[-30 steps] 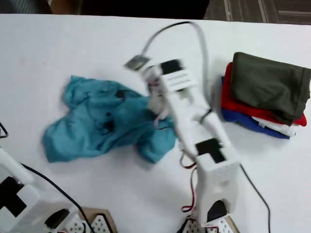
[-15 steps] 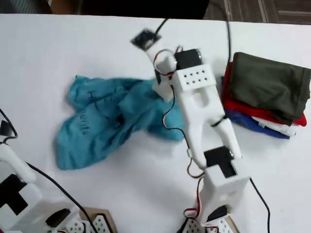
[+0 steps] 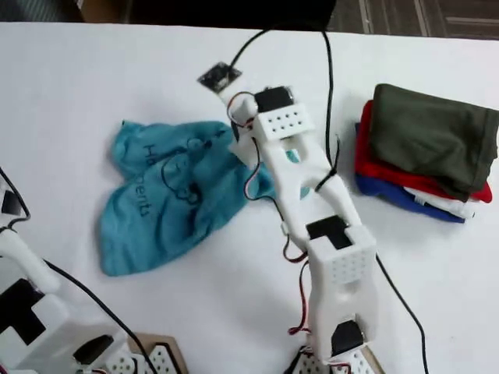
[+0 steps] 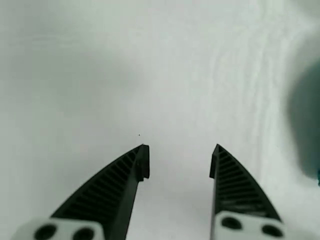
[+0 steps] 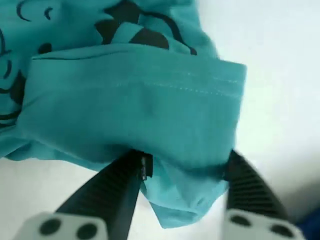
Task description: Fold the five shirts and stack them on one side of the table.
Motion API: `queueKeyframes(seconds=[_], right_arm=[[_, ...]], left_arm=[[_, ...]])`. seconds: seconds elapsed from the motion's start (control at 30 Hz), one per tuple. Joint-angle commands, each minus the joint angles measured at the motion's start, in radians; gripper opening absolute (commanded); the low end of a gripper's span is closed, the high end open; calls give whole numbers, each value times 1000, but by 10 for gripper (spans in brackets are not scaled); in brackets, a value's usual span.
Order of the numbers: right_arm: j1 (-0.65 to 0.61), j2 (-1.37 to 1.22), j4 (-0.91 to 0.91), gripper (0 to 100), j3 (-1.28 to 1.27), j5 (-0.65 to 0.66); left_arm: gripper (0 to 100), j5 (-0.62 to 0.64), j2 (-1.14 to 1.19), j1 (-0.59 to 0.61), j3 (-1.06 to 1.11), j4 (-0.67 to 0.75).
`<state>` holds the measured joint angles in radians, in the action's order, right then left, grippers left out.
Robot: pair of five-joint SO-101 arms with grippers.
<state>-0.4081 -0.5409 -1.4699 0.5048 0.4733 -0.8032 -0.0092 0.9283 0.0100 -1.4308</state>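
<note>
A teal shirt (image 3: 175,191) with dark print lies crumpled left of the table's middle. My right gripper (image 3: 246,140) sits over its far right edge. In the right wrist view the gripper (image 5: 185,167) is open, and a folded hem of the teal shirt (image 5: 135,105) lies between the spread fingers. At the right side stands a stack of folded shirts with an olive one (image 3: 429,136) on top, then red (image 3: 365,160), white (image 3: 444,204) and blue (image 3: 390,195). My left gripper (image 4: 179,155) hangs open over bare table, with nothing between its fingers.
The white table (image 3: 93,86) has free room at the far left and in front of the shirt. Cables (image 3: 327,86) run from the right arm toward the far edge. The left arm's base (image 3: 23,304) stands at the near left corner.
The right arm dragged the teal shirt's edge to the right and away, then shifted back left. The shirt now lies flatter and farther right. The left arm shifted slightly to the right.
</note>
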Motion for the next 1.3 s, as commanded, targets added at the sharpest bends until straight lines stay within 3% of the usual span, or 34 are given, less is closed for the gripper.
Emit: queueKeyframes(seconds=[0.0, 0.27, 0.57, 0.87, 0.97, 1.07, 1.23, 1.27], right_arm=[[27, 33, -27, 370, 138, -15], [15, 33, 10, 361, 350, -198], [4, -275, 82, 361, 359, -198], [-8, -312, 22, 362, 358, -192], [-30, -318, -21, 354, 358, -71], [-50, -311, -67, 261, 359, -5], [-47, -257, -124, 12, 394, -9], [-47, -239, -150, 19, 405, -18]], left_arm=[[219, -6, -51, -9, -4, 14], [219, -6, -49, -11, -4, 15], [219, -6, -49, -11, -2, 15], [219, -6, -49, -11, -2, 15], [219, -6, -49, -11, -2, 15], [219, -6, -49, -11, -2, 15], [219, -6, -49, -11, -2, 15], [219, -6, -49, -11, -2, 15]])
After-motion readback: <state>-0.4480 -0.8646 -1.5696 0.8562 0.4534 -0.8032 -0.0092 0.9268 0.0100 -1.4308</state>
